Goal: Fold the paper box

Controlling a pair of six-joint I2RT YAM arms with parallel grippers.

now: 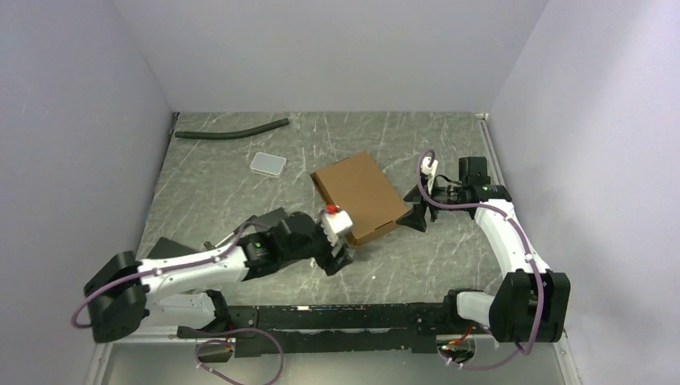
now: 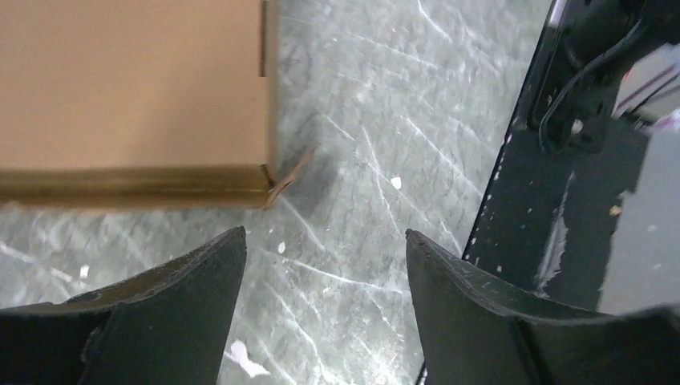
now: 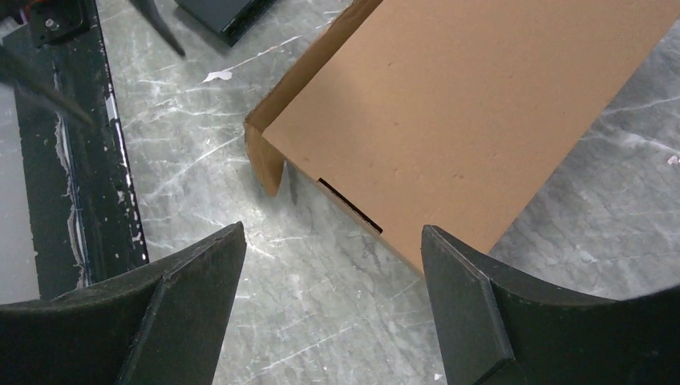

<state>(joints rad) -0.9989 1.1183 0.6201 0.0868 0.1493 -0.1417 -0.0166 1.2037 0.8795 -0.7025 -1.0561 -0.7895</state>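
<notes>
Left fingers [image 2: 160, 305] stand open and empty just short of the paper box [image 1: 358, 196], which lies closed in the middle of the counter [image 1: 240, 152]. Right fingers [image 3: 184, 305], open too, face its right edge. Folding looks nearly finished; next, probably press in the stray corner tab [image 2: 290, 170].

Paper box [image 1: 358, 196] — flat on table [image 1: 200, 184], ctr

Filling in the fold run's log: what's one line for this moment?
paper box: lid down | left claw: open, empty, short of box corner | right claw: open, empty, facing box edge | contact: none seen
</notes>
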